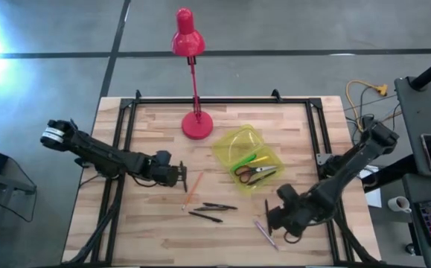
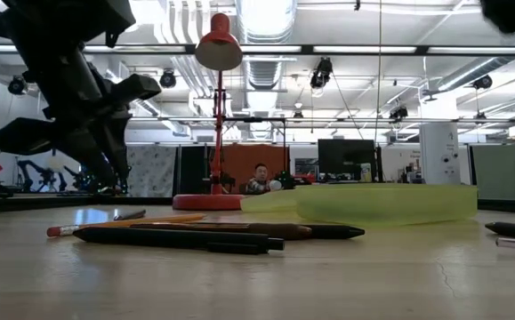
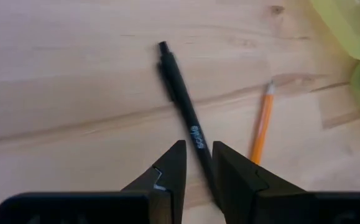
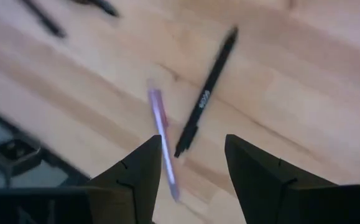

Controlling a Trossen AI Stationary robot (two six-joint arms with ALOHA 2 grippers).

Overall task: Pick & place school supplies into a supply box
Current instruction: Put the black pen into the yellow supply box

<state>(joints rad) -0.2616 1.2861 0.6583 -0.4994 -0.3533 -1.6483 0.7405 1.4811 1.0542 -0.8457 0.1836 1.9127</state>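
The yellow-green supply box [image 1: 234,145] lies right of the table's middle and holds red-handled scissors [image 1: 254,173] with a green and a yellow pen. My left gripper [image 1: 181,176] [image 3: 199,165] is open by a narrow gap, low over the table. Its fingers hover above a black pen [image 3: 183,102] that lies flat. An orange pencil [image 3: 262,124] [image 1: 193,190] lies beside it. My right gripper [image 1: 273,217] [image 4: 189,155] is partly open above a pink pen [image 4: 160,121] [image 1: 266,231] and another black pen [image 4: 206,98].
Two more black pens [image 1: 219,206] [image 1: 205,217] lie between the grippers near the table's middle. A red desk lamp [image 1: 196,125] stands at the far edge, behind the box. A black metal frame [image 1: 126,119] runs along the table's left, far and right sides.
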